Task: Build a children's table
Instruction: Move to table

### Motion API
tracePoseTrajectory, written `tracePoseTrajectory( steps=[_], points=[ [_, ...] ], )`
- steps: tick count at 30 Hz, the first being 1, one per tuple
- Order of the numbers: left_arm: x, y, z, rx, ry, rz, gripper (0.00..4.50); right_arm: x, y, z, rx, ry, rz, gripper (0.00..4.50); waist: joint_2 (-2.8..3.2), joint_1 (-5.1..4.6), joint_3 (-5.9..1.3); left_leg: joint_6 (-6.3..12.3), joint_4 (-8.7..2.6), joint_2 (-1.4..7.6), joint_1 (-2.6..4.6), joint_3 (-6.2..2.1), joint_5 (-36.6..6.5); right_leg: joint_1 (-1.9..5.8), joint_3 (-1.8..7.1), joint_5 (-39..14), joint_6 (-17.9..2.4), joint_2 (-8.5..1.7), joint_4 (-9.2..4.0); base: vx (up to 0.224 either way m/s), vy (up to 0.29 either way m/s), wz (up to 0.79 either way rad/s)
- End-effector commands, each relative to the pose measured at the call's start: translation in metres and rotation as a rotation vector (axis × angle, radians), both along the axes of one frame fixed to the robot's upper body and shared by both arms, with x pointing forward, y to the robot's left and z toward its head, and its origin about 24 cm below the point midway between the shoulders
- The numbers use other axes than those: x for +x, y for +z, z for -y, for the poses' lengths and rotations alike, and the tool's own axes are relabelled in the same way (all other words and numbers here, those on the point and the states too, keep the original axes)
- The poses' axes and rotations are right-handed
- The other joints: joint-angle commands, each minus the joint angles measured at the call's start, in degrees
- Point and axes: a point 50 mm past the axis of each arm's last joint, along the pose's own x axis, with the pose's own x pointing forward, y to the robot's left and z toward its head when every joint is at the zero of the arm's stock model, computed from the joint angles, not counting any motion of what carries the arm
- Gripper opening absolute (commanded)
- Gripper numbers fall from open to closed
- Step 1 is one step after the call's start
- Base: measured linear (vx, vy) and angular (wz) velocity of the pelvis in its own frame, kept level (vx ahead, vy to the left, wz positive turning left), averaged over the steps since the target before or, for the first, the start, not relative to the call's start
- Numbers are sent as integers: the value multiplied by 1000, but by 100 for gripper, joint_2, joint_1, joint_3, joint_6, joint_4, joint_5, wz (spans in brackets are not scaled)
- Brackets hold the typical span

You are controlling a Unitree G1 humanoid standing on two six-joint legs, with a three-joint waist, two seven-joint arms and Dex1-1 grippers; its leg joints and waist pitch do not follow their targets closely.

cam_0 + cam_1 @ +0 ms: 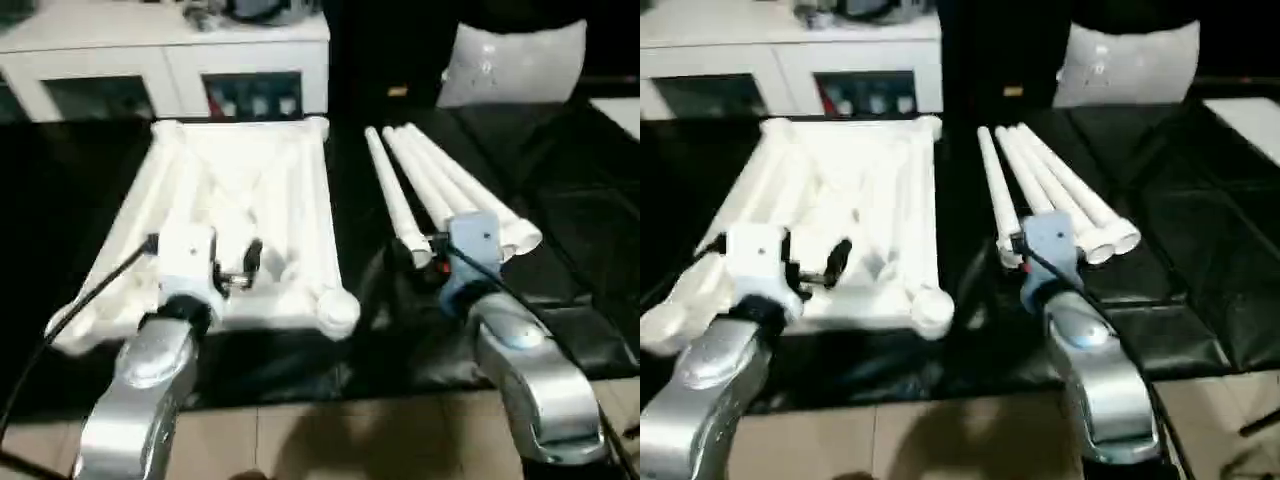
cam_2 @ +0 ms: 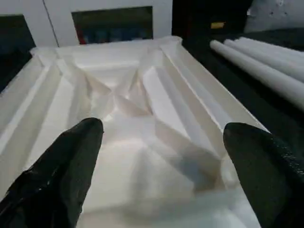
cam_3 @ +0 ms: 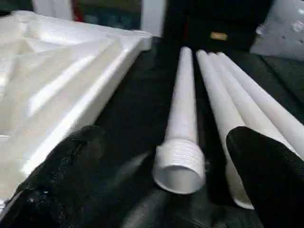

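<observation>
At centre left of the head view lies the table top (image 1: 240,200), ribbed underside up, with four legs (image 1: 440,190) side by side to its right on the black mat (image 1: 580,200). We judge that no leg is fitted yet. Our right gripper (image 3: 161,190) hovers with its jaws spread around the nearest leg's threaded end; it needs to close next. Our left gripper (image 2: 156,171) hangs wide open over the top.

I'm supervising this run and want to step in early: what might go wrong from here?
The right end effector straddles the threaded end of one leg; the other legs lie close alongside, so closing might clip a neighbour or set them rolling. The upside-down tabletop stops short of the bench's near edge, but the open left end effector could nudge it.
</observation>
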Motion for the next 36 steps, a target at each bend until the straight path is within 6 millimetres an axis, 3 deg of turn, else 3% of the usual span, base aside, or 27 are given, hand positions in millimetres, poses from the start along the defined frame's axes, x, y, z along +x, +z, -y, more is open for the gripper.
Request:
tracePoseTrajectory(
  steps=[1,3,7,10,13,14,15,16,17,18,20,21,22,23,24,25,26,27,28,29,30,31,32,33,34,35,36],
  points=[
    [-5,6,4,30,-82,35,445,3,1,1,-6,10,-32,450,-41,20,-182,-116,-440,282,68,-76,-1602,119,326,-2413,-152,-456,-762,-57,-12,4],
    [-7,8,5,24,-102,48,445,3,2,0,-1,22,-37,450,-1,20,-193,-147,-484,325,59,-105,-1596,135,309,-1852,-280,-453,-699,-25,5,1],
    [-10,9,-1,-19,0,32,445,-4,5,-3,14,24,-7,450,-18,-4,-187,-204,-511,330,47,-74,-1729,155,310,-1217,-509,-467,-654,0,0,0],
    [-15,7,-5,-18,60,46,445,-11,6,-2,31,-11,29,450,-28,-6,-219,-121,-484,321,4,-49,-1240,203,312,-530,-551,-482,-630,0,0,0],
    [-22,3,-6,-13,81,40,445,-18,5,-1,35,-38,33,450,-46,-1,-215,-77,-488,322,40,-34,-1394,237,304,-761,-470,-487,-650,0,0,0],
    [-24,2,-6,-15,78,35,445,-19,5,-1,36,-39,31,450,-42,-17,-184,-88,-521,329,96,-27,-1916,249,298,-1461,-388,-484,-707,0,0,0],
    [-26,1,-5,-19,73,31,445,-19,5,-1,37,-40,34,450,-28,-35,-153,-78,-544,314,206,-23,-2514,225,266,-2229,-355,-432,-784,0,0,0],
    [-27,1,-3,-23,68,28,445,-19,6,0,43,-39,35,450,-30,-55,-108,-53,-545,296,253,-18,-2822,206,248,-2690,-315,-411,-845,0,0,0],
    [-27,1,-3,-23,68,27,445,-19,6,0,44,-38,35,450,-38,-93,-50,-33,-512,247,379,-16,-3328,182,170,-3624,-196,-387,-969,0,0,0],
    [-26,1,-2,-23,68,27,445,-19,6,0,38,-35,39,450,-31,-124,-1,-40,-434,205,620,-1,-3758,81,85,-4151,-112,-344,-1110,0,0,0],
    [-24,3,-2,-22,68,32,445,-17,8,1,20,-25,51,450,-21,-166,49,-50,-496,224,613,-55,-3939,167,6,-4100,-68,-307,-1120,27,12,-7],
    [-23,4,-2,-12,73,39,445,-15,9,2,10,-19,58,450,10,-195,34,-54,-590,272,622,-94,-4049,267,18,-3696,-82,-322,-1070,68,32,-10],
    [-23,4,-1,-13,75,41,445,-15,10,2,6,-15,61,450,-45,-236,-30,-1,-600,275,625,-85,-3874,341,48,-3408,-171,-344,-1045,68,32,-10],
    [-23,4,-1,-15,76,40,445,-14,10,2,1,-12,63,450,-24,-141,-61,314,-614,124,63,-100,-2996,817,26,-3446,-130,-568,-1092,79,34,10],
    [-23,3,-1,-15,74,41,445,-14,11,2,-7,-3,68,450,-113,-110,-98,747,-462,43,-194,-113,-2077,1045,-50,-3594,-105,-814,-1213,93,46,37],
    [-23,3,0,-14,73,41,445,-14,11,2,-12,2,71,450,-57,-94,-124,907,-378,32,-207,-102,-1671,1098,-72,-3566,-115,-899,-1268,93,46,37],
    [-23,3,0,-14,73,41,445,-14,11,2,-12,2,71,450,-72,-106,-142,1065,-321,39,-199,-108,-1366,1105,-149,-3423,-177,-926,-1311,121,51,55],
    [-24,3,2,-8,66,45,445,-14,11,2,-14,7,73,450,4,-115,-199,1428,-323,15,-176,-185,-671,1180,-412,-2428,-410,-703,-1272,154,52,61],
    [-25,3,2,-7,64,45,445,-14,11,2,-11,5,72,450,38,-127,-217,1598,-342,-27,-134,-255,-383,1210,-510,-1970,-444,-558,-1229,154,52,61],
    [-26,3,3,-7,62,46,445,-14,11,2,-5,0,70,450,102,-185,-276,2098,-378,-123,201,-501,323,1146,-708,-1076,-418,-175,-1023,238,39,63],
    [-26,3,4,-8,61,44,445,-14,10,3,27,-19,58,450,176,-512,-383,2695,-399,588,1303,-1213,985,83,-498,-1128,-198,32,-142,269,-9,39],
    [-27,3,4,-8,61,43,445,-14,10,3,34,-25,54,450,121,-459,-356,2950,-387,756,1293,-1318,1286,-46,-344,-1244,-7,-58,73,269,-9,39],
    [-27,3,5,-8,61,43,445,-14,9,4,39,-28,52,450,111,-357,-340,3058,-298,807,1260,-1301,1593,-212,-233,-1133,163,-140,228,187,-11,13],
    [-27,3,5,-7,65,39,445,-13,8,5,2,-30,47,450,49,-304,-255,2873,-464,664,929,-987,1153,-296,-90,-466,473,-194,463,140,-16,8],
    [-27,4,5,-11,74,44,445,-13,8,6,3,-17,43,450,-52,-269,-214,2729,-514,488,855,-749,736,-349,-5,80,379,-234,280,140,-16,8],
    [-27,4,5,-12,78,48,445,-13,8,6,6,-9,41,450,-164,-275,-173,2600,-475,282,717,-614,577,-228,131,487,221,-314,-48,120,-74,-2],
    [-28,5,6,-19,70,47,445,-11,6,10,-34,-26,25,450,-506,-156,-242,2022,-114,-271,387,-297,-44,272,618,641,394,-535,-546,98,-108,0]
  ],
)
